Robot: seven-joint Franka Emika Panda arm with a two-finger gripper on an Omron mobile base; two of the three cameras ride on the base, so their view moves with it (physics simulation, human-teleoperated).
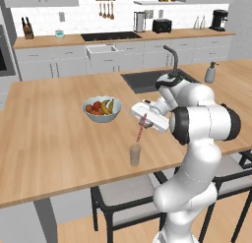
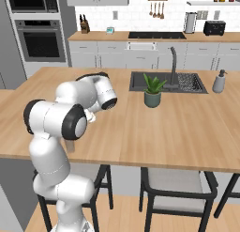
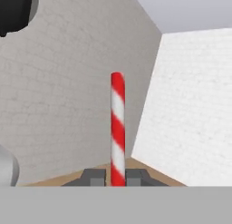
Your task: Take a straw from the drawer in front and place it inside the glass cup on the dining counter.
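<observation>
Straw above cup. The gripper (image 1: 145, 116) is clenched on the straw (image 1: 140, 129) near its upper end; in the hand view the red-and-white shaft (image 3: 118, 128) rises from between the two dark fingertips (image 3: 93, 177), so its long axis runs across the line of the gripper. In the left base view the straw hangs from the gripper at a slight lean — the lower tip slanting towards the fruit bowl (image 1: 102, 109) — and that tip appears just above the rim of the glass cup (image 1: 135, 154), though one view cannot fix whether it is truly over the mouth or a little in front of or behind it. The glass cup stands upright on the table (image 1: 49, 134), on the near side of the fruit bowl, close to the table's front edge. The coming move appears to turn on one relation — the cup lies almost straight below the gripper, so a descent along the straw's own axis, with the lean corrected, should seat the tip inside.
</observation>
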